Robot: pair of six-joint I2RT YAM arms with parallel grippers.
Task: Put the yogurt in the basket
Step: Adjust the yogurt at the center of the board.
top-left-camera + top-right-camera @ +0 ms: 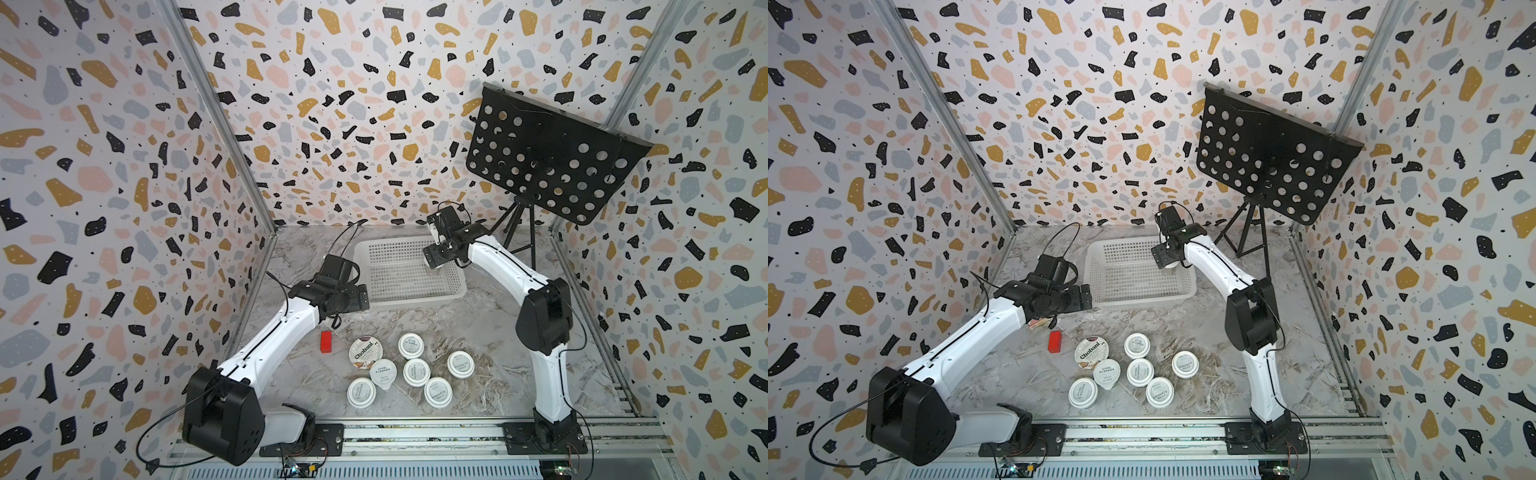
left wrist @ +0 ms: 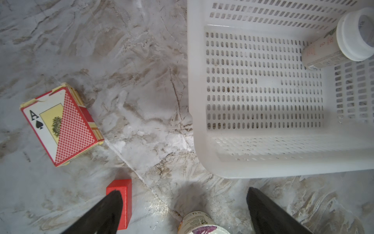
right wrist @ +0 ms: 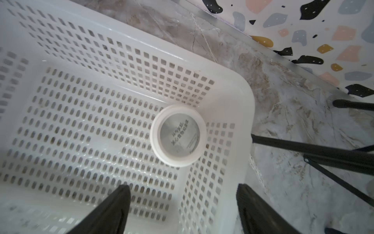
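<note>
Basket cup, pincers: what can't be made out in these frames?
- Cup in the basket: nearly all hidden by the right arm in both top views; cut by the left wrist view's edge.
- Left pincer: mostly hidden under its own wrist in both top views.
- Card deck: mostly under the left arm in both top views.
- Small cups: lid print too small to read in top views.

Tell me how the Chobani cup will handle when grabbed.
The Chobani cup is wider than the other cups, so it likely needs wide jaws. Its lid looks thin, probably easy to dent. Lifting it may nudge the adjacent tabbed cup.
</note>
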